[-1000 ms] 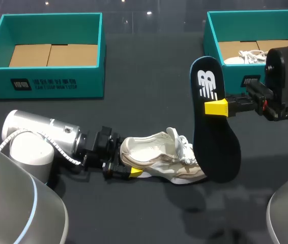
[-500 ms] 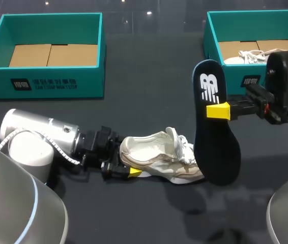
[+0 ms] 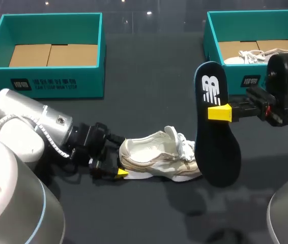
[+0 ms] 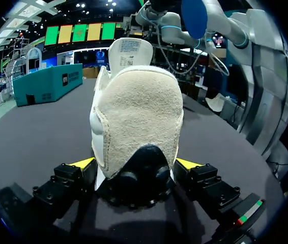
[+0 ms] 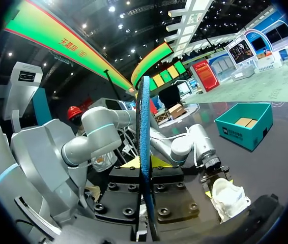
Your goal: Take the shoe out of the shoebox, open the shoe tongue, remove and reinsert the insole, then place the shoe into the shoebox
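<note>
Two teal boxes sit at the far side of the table (image 3: 149,86). The left shoebox (image 3: 42,53) shows only cardboard inside. Your left gripper (image 4: 135,163) is clamped on the heel of the cream shoe (image 3: 156,160), one yellow finger on each side. The shoe rests on the table near the middle, toe pointing right and tongue standing up. Your right gripper (image 3: 218,113) pinches the dark insole (image 3: 215,137) narrowly and holds it upright. The insole's lower end is in the air, clear of the shoe. The right shoebox (image 3: 256,23) holds a second shoe (image 3: 243,57).
</note>
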Available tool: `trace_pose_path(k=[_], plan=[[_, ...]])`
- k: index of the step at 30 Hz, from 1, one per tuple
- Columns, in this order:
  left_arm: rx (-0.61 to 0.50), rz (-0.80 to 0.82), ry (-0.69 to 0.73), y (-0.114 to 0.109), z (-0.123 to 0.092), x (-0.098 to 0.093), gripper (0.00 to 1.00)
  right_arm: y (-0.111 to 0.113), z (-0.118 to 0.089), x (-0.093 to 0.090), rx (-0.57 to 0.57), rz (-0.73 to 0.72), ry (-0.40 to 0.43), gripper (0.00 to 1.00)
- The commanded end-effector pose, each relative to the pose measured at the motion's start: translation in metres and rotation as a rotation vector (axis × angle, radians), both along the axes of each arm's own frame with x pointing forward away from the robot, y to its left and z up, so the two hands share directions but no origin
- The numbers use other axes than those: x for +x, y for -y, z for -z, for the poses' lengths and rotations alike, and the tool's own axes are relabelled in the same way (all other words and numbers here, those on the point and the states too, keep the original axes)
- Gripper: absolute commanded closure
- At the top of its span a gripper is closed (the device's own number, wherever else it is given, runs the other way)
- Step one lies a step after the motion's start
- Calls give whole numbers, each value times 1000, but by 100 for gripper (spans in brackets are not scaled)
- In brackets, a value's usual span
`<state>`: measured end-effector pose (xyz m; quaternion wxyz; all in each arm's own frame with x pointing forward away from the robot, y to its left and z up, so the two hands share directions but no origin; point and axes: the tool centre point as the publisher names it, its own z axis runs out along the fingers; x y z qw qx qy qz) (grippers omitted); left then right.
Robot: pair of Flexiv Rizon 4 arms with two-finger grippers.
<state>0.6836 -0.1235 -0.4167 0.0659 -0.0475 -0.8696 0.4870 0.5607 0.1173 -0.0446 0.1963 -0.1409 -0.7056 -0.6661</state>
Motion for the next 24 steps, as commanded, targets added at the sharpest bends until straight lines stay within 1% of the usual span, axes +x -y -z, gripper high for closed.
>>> trace_pose_path(k=[1, 13, 14, 15, 16, 17, 18, 20, 21, 22, 23, 24], plan=[[147, 43, 41, -8, -16, 0, 0, 3, 1, -11, -40, 98, 7, 100], [147, 43, 41, -8, -16, 0, 0, 3, 1, -11, -40, 98, 7, 100], [200, 26, 52, -5, -17, -1, 0, 3, 1, -11, -40, 98, 7, 100], [286, -15, 67, -4, -18, -2, 0, 3, 1, -11, -40, 98, 7, 100], [348, -37, 42, -4, -19, 0, 0, 3, 1, -11, -40, 98, 7, 100], [359, -42, 40, -6, -20, 0, 0, 3, 1, -11, -40, 98, 7, 100], [432, -79, 40, -11, -23, 0, 0, 3, 1, -11, -40, 98, 7, 100], [502, -97, -14, -18, -27, 1, 0, 3, 1, -11, -40, 98, 7, 100], [586, -132, -18, -21, -29, 2, 0, 3, 1, -11, -40, 98, 7, 100], [613, -132, -6, -22, -31, 0, 0, 3, 1, -11, -40, 98, 7, 100], [649, -131, -24, -24, -35, -2, 0, 3, 1, -11, -40, 98, 7, 100], [715, -143, -7, -25, -39, -3, 0, 3, 1, -11, -40, 98, 7, 100]])
